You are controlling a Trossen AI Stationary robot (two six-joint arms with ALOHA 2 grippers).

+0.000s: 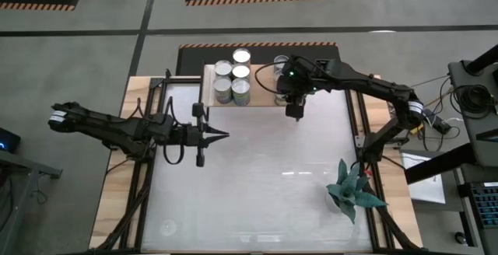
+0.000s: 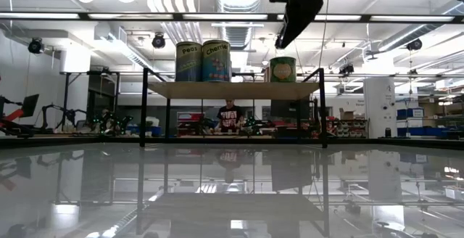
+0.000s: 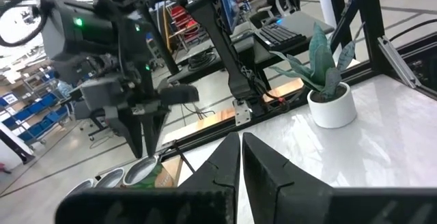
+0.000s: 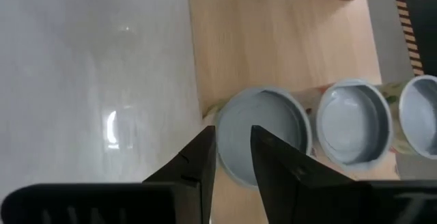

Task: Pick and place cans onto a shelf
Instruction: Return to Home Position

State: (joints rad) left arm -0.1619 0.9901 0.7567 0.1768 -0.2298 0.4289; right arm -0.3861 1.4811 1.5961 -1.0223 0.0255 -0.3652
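Fingers (image 4: pixel 194 166) narrowly parted, empty; my right gripper (image 1: pixel 294 113) at twelve o'clock by shelf (image 1: pixel 261 99), cans (image 1: pixel 233 80) placed; I judge homing next; left gripper (image 1: pixel 222 135) closed, nine o'clock

**Cans covered and cropped**

At the shelf's (image 1: pixel 264 93) right end, the cans (image 1: pixel 282 62) are largely covered by the right arm (image 1: pixel 350 76). In the right wrist view, three coloured cans across the shelf are cropped by the edge.
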